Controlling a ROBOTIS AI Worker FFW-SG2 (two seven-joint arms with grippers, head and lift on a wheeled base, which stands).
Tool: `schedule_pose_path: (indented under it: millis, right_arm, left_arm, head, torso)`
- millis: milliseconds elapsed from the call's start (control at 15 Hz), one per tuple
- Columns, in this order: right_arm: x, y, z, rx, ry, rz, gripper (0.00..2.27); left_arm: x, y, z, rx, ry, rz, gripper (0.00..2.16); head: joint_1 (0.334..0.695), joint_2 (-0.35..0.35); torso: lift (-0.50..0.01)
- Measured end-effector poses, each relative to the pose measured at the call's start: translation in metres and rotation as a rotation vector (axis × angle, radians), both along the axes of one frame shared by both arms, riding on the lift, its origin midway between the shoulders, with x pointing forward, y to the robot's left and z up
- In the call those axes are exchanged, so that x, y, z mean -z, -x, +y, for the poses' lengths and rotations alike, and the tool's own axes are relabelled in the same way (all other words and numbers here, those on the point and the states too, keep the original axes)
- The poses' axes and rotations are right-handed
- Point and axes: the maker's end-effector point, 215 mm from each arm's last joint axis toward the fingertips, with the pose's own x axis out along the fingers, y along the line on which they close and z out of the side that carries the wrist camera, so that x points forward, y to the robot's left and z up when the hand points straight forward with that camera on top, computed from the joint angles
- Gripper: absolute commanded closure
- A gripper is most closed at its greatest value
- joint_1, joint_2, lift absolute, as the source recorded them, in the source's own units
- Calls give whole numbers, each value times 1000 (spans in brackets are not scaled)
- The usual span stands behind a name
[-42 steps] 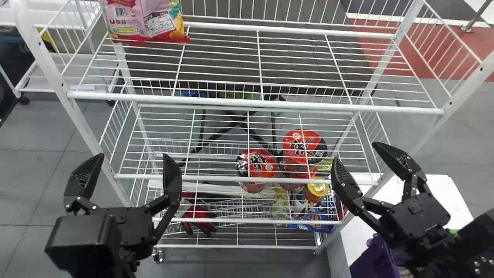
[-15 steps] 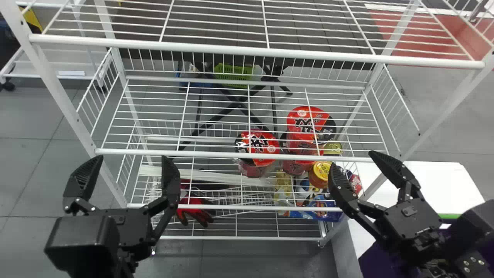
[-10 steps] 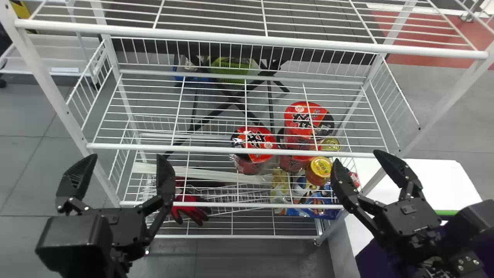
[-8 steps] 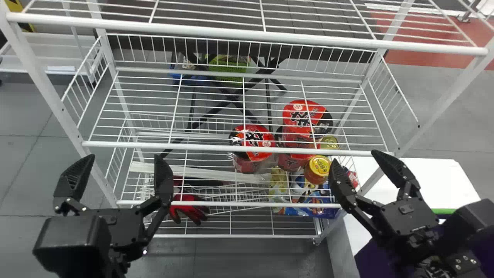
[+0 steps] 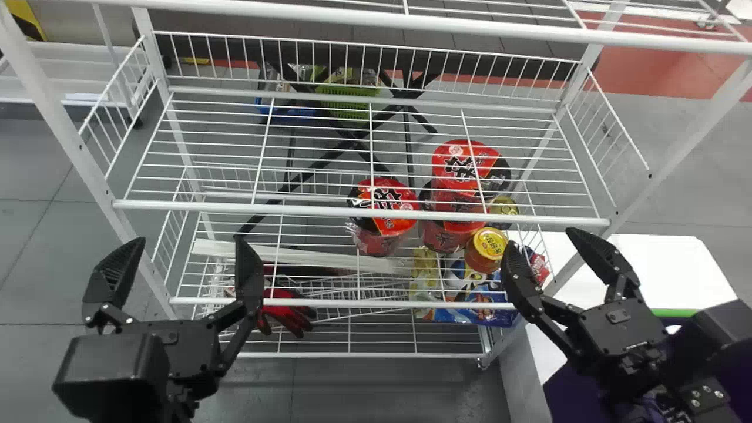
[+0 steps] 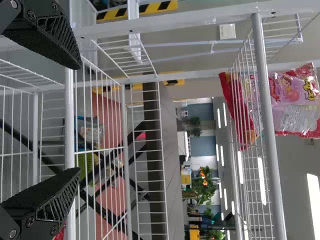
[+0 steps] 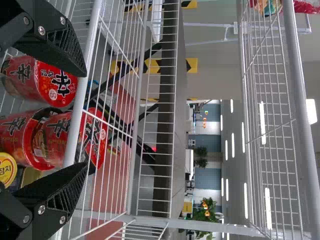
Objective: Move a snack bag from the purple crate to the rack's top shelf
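"While you look down from the head view, how do your grippers stand?"

"Your left gripper is open, its fingers spread and holding nothing, in front of the rack. Your right gripper is open and unladen too, near the white surface."

"And your snack bag?"

"You have a pink and red snack bag on the upper shelf. The purple crate sits by your right arm, but you cannot tell what it holds."

"What else do you see?"

"Through the wires, you see red cups low in the rack, a yellow-lidded jar beside them, and a red glove."
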Motion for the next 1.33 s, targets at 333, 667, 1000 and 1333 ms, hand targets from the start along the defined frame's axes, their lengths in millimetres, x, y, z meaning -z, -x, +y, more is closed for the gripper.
schedule_pose_path:
  millis: [333, 667, 1000, 1333]
  right_arm:
    - [-2, 0, 0, -2, 0, -6, 208]
    - [-7, 0, 1, -4, 0, -19, 208]
    - [-2, 0, 3, -7, 1, 3, 205]
    - [-4, -2, 8, -41, -7, 39, 208]
  left_arm:
    - [2, 0, 0, -4, 0, 2, 83]
    - [2, 1, -3, 1, 4, -6, 83]
    - [1, 1, -3, 1, 5, -9, 83]
    - [1, 1, -2, 0, 5, -7, 83]
  head:
    - [695, -126]
    - [695, -128]
    - [695, -126]
    - [695, -117]
  torso:
    - [-418]
    - [-438]
    - [-449]
    - [-449]
